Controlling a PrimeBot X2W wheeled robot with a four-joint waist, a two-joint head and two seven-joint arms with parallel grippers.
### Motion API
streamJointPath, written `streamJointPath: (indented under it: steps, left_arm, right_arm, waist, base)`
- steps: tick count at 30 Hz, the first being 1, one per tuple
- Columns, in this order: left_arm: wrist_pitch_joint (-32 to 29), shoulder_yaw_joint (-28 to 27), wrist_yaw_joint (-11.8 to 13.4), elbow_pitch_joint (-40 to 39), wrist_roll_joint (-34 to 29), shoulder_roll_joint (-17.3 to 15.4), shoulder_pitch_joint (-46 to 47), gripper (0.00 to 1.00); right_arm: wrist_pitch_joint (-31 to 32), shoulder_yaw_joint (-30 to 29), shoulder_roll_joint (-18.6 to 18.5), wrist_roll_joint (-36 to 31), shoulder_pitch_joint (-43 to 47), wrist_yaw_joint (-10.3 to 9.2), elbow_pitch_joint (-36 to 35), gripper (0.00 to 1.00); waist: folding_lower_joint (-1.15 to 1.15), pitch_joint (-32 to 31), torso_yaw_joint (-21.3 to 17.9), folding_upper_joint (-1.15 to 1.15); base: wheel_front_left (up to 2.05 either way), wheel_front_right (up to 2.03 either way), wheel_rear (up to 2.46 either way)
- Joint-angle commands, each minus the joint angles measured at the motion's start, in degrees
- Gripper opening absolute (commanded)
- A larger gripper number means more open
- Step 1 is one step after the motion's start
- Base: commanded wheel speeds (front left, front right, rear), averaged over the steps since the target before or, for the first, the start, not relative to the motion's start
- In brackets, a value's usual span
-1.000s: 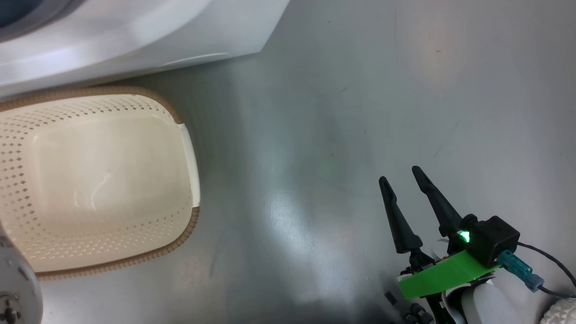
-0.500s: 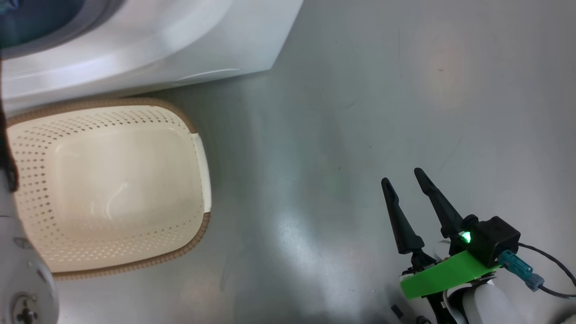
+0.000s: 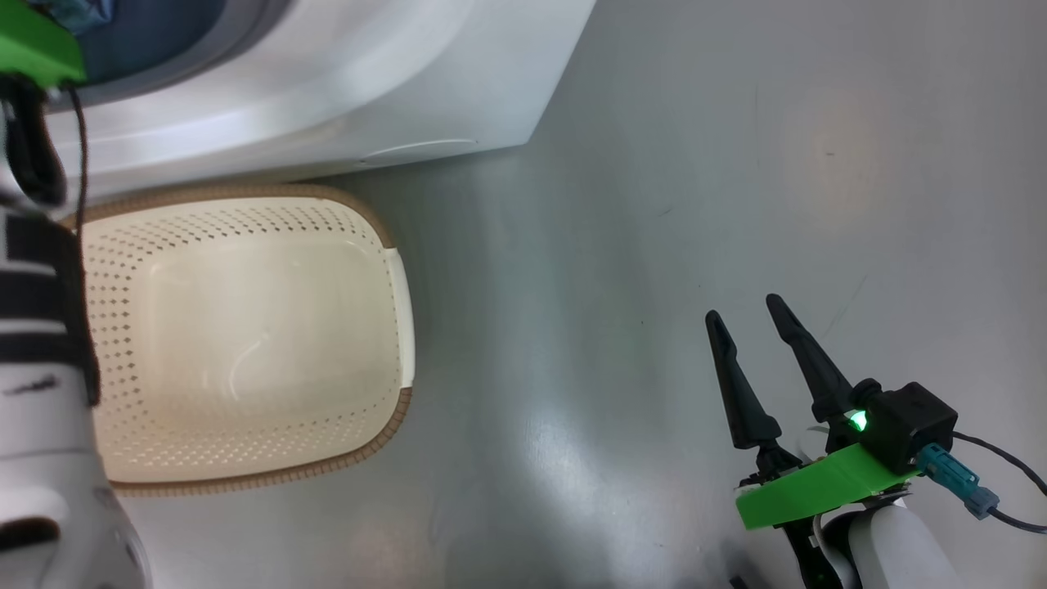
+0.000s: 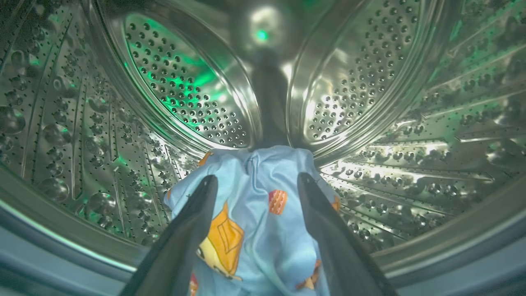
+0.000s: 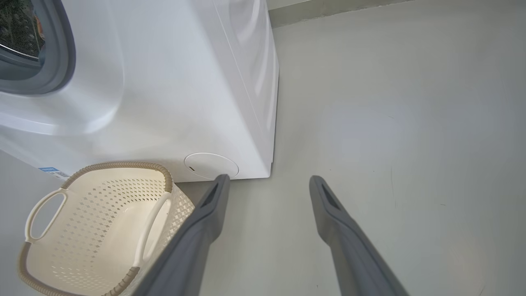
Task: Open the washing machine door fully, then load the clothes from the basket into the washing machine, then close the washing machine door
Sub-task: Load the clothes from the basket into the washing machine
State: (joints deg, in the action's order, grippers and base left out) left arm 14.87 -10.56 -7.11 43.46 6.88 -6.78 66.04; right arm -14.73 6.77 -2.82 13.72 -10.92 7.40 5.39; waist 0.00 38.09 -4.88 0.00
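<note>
Left gripper [image 4: 258, 177] fingers apart inside washing machine [image 5: 185, 102] drum [image 4: 185, 90], blue garment [image 4: 254, 230] lying between them; right gripper [image 3: 743, 307] fingers apart over floor [image 3: 613, 204]; basket [image 3: 401, 311] on floor just beside the machine

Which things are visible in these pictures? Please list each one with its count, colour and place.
washing machine: one, white, on the floor behind the basket
drum: one, steel, perforated, inside the washing machine
garment: one, light blue with orange prints, lying in the drum
basket: one, cream with brown rim, on the floor in front of the washing machine
floor: one, grey, glossy
left gripper: one, dark, jaws open, inside the drum above the garment
right gripper: one, dark, jaws open, over the floor to the right of the basket
</note>
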Motion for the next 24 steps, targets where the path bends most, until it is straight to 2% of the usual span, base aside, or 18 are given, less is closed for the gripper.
streamJointPath:
  steps: [1,11,13,16,24]
  left_arm:
    - [0.1,-0.1,-0.3,-3.3,-0.1,-2.6,-3.0,1.0]
    - [0.1,0.6,-0.3,-14.1,2.2,-1.6,-14.1,1.0]
    - [0.1,2.1,-0.3,-17.6,-0.4,-2.4,-16.9,1.0]
    - [0.1,3.0,0.0,-22.6,-1.9,-1.9,-21.3,1.0]
    - [0.1,1.5,1.5,-32.6,-1.3,0.2,-31.3,1.0]
  right_arm:
    - [-0.3,1.3,-0.1,0.0,0.2,0.09,-1.1,1.0]
    - [-0.3,1.0,-0.1,-0.3,0.0,0.09,-1.0,1.0]
    - [-0.3,1.0,-0.1,-0.3,0.0,0.09,-1.1,1.0]
    - [-0.3,1.1,-0.1,-0.2,-0.1,0.09,-1.1,1.0]
    - [-0.3,1.0,-0.1,-0.2,-0.1,0.09,-1.1,1.0]
  waist:
    - [0.0,-0.5,0.3,0.0]
    - [0.0,-1.9,0.8,0.0]
    - [0.0,-2.0,0.9,0.0]
    - [0.0,-2.2,1.0,0.0]
    - [0.0,-2.5,1.2,0.0]
  base:
    - [0.0,0.0,0.0]
    - [0.0,0.0,0.0]
    - [0.0,0.0,0.0]
    - [0.0,0.0,0.0]
    - [0.0,0.0,0.0]
